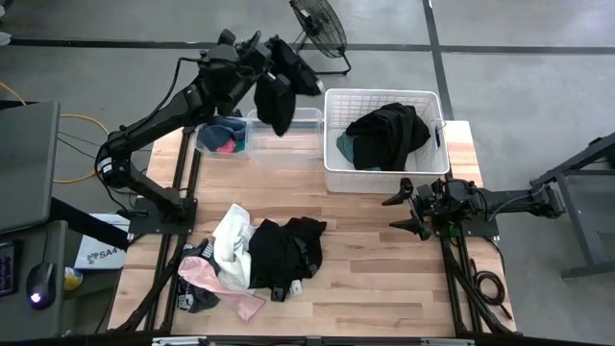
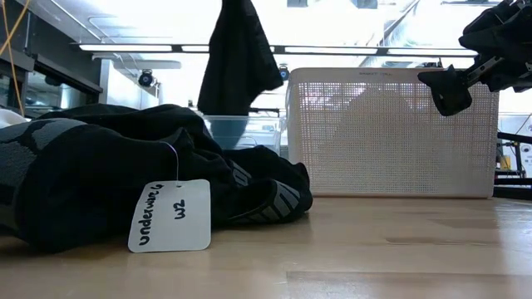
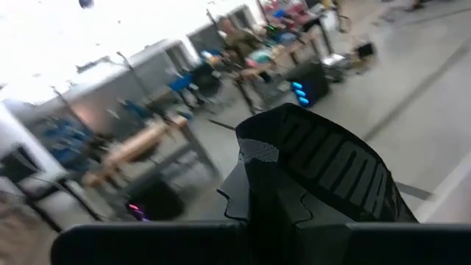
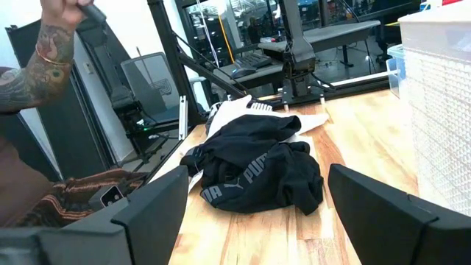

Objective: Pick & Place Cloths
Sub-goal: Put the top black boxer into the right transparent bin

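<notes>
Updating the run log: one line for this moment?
left gripper: shut on black cloth, raised by clear bins | right gripper: open, waiting

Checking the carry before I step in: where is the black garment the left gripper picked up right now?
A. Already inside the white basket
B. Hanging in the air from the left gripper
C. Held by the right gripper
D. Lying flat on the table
B: the left gripper, shut on the black garment, holds it dangling above the clear bin, beside the white basket.

Wooden table (image 1: 384, 259) bears cloth heap (image 1: 259, 255); white basket (image 1: 382, 173) (slatted); clear bins (image 1: 252, 142).
</notes>
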`<act>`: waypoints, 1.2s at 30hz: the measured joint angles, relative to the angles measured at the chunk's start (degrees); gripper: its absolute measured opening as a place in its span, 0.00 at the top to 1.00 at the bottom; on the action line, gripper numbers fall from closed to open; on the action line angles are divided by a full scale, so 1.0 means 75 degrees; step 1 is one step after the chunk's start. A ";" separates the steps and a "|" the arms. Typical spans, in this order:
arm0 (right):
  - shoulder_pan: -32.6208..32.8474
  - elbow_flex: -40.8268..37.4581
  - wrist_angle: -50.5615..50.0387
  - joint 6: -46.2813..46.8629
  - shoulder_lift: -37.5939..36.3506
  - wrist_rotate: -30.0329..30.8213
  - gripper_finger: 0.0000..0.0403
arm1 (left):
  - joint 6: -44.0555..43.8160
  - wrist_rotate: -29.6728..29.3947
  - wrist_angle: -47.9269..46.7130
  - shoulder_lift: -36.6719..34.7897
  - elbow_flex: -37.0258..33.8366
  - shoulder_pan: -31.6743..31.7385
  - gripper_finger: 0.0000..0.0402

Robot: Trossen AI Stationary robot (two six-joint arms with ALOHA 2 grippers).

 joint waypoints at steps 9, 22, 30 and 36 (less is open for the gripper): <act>-0.0001 0.0000 -0.0003 0.0000 0.0000 0.0000 0.21 | -0.1955 0.1193 -0.1714 0.0002 0.0000 0.0000 0.98; -0.0002 0.0000 -0.0003 0.0000 -0.0002 0.0000 0.21 | -0.2946 0.0587 -0.3842 0.0002 -0.0058 0.0362 0.98; 0.0000 -0.0001 0.0000 0.0000 0.0000 0.0000 0.21 | -0.3772 0.0673 -0.5047 0.0052 -0.0073 0.0914 0.98; -0.0001 -0.0001 -0.0003 0.0000 -0.0003 0.0000 0.21 | -0.3806 0.1532 -0.5010 0.0115 -0.0066 0.0891 0.98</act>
